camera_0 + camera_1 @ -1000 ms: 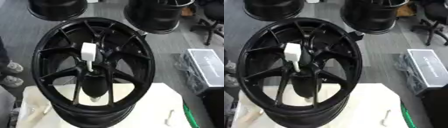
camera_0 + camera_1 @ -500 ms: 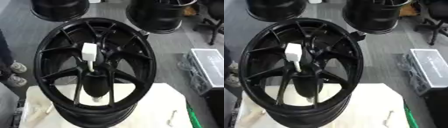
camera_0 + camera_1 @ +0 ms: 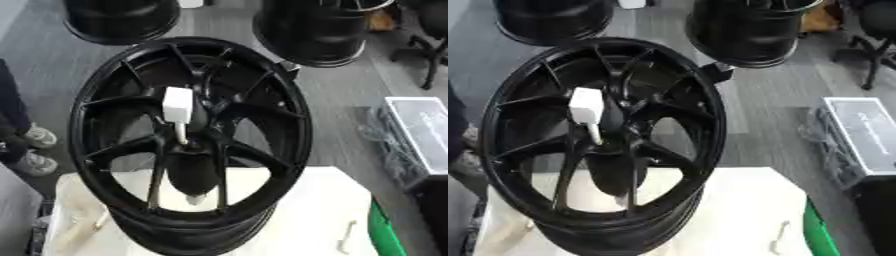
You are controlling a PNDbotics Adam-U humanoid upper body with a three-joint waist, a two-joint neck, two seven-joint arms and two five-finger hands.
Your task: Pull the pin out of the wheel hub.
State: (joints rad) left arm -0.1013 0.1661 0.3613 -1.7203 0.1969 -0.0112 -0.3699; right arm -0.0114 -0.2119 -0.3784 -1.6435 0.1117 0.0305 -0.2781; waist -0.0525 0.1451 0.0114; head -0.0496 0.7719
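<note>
A large black spoked wheel (image 3: 293, 117) lies flat on the white table (image 3: 306, 200), its face turned up. From the hub (image 3: 203, 131) at its centre a pin sticks out: a white block-shaped handle (image 3: 178, 105) on a short metal shaft (image 3: 180, 134). The right eye view shows the same pin (image 3: 585, 105) left of the hub. Neither of my hands shows in either view, and nothing touches the pin.
A small pale bar (image 3: 347, 235) lies on the table at the right, a cream piece (image 3: 83, 225) at the left. Two more black wheels (image 3: 122, 20) (image 3: 315, 30) stand on the floor behind. A grey case (image 3: 420, 130) sits at the right. A person's shoes (image 3: 31, 150) are at the left edge.
The whole picture has shifted slightly, so the camera moved. The wheel and the pin stand as before.
</note>
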